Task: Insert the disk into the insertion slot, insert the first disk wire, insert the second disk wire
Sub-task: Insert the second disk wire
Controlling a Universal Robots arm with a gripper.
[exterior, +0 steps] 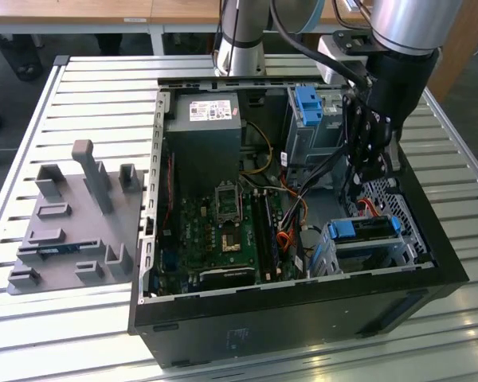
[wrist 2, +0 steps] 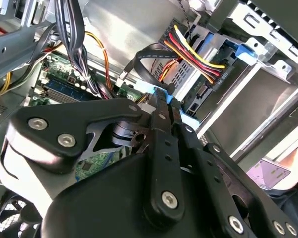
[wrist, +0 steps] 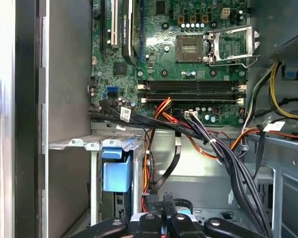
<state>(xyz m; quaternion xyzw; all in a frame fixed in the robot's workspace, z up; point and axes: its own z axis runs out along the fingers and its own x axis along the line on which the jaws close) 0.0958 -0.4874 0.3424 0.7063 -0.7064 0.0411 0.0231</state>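
Jaws pinched together grip a black wire connector [wrist 2: 161,94] beside the disk [exterior: 365,228], seated in the insertion slot [exterior: 334,256].

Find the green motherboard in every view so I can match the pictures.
Exterior view: the motherboard lies flat on the case floor, toward the exterior view's left of the drive cages.
Second wrist view: the motherboard sits behind the hanging black cables.
First wrist view: the motherboard lies beyond the black cables.
Shared landmark: the memory slots.
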